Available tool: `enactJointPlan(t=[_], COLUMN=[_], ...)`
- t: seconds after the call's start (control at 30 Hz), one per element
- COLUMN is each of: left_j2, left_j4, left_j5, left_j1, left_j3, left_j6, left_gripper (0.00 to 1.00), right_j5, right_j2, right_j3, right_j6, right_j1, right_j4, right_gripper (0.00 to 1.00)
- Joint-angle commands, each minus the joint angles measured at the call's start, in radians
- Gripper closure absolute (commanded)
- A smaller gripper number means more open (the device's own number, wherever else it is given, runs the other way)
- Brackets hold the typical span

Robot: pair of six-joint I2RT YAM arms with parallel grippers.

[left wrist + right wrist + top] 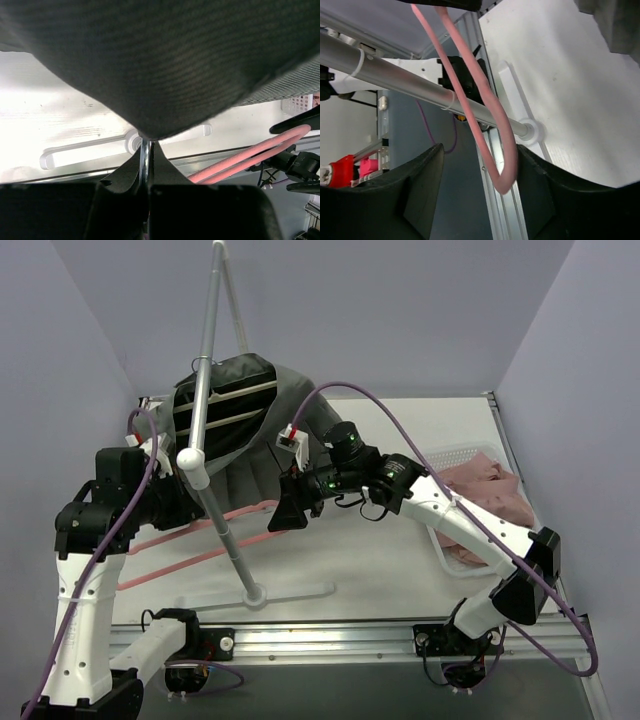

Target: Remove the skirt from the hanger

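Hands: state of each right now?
Left hand: closed, pinching the skirt fabric.
Right hand: open, straddling the end of the pink hanger, not gripping it.

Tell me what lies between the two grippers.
In the top view, the rack's slanted pole and the pink hanger cross the stretch between the left gripper and the right gripper.
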Motion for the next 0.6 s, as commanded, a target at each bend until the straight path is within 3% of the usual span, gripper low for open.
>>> enactJointPlan(t=[0.0, 0.03, 0.13, 0.17, 0.27, 0.3, 0.33, 0.43, 0.5, 0.53, 0.57], left_j2=[0.001, 0.001, 0.001, 0.000, -0.012, -0.015, -0.021, -0.041, -0.054, -0.060, -0.069], left_j4=[0.029, 0.033, 0.039, 0.040, 0.046, 0.051, 0.054, 0.059, 0.056, 0.054, 0.053], left_j5=[0.031, 0.033, 0.037, 0.037, 0.039, 0.040, 0.042, 0.044, 0.040, 0.040, 0.044], left_j1=[-0.005, -0.005, -0.005, -0.005, -0.005, -0.005, -0.005, -0.003, -0.005, -0.005, -0.005], left_j3=[0.022, 0.022, 0.021, 0.019, 0.015, 0.010, 0.007, -0.013, -0.024, -0.027, -0.030], left_j6=[-0.004, -0.004, -0.010, -0.013, -0.033, -0.039, -0.051, -0.067, -0.077, -0.083, -0.085], left_gripper=[0.98, 0.98, 0.98, 0.98, 0.85, 0.68, 0.59, 0.39, 0.33, 0.10, 0.06], right_j5=[-0.128, -0.140, -0.153, -0.154, -0.128, -0.102, -0.081, -0.064, -0.059, -0.056, -0.047], right_j2=[0.021, 0.024, 0.035, 0.033, 0.009, -0.002, -0.014, -0.022, -0.022, -0.023, -0.028], right_j3=[-0.012, -0.018, -0.029, -0.030, -0.050, -0.053, -0.061, -0.052, -0.033, -0.032, -0.032], right_j6=[0.042, 0.052, 0.097, 0.104, 0.123, 0.111, 0.105, 0.074, 0.036, 0.036, 0.031], right_j1=[-0.006, -0.006, -0.006, -0.006, -0.003, 0.001, 0.004, 0.004, 0.009, 0.009, 0.009], right_j4=[0.105, 0.120, 0.171, 0.186, 0.209, 0.208, 0.209, 0.187, 0.148, 0.148, 0.149], right_gripper=[0.48, 0.53, 0.93, 1.00, 1.00, 1.00, 1.00, 1.00, 1.00, 1.00, 1.00])
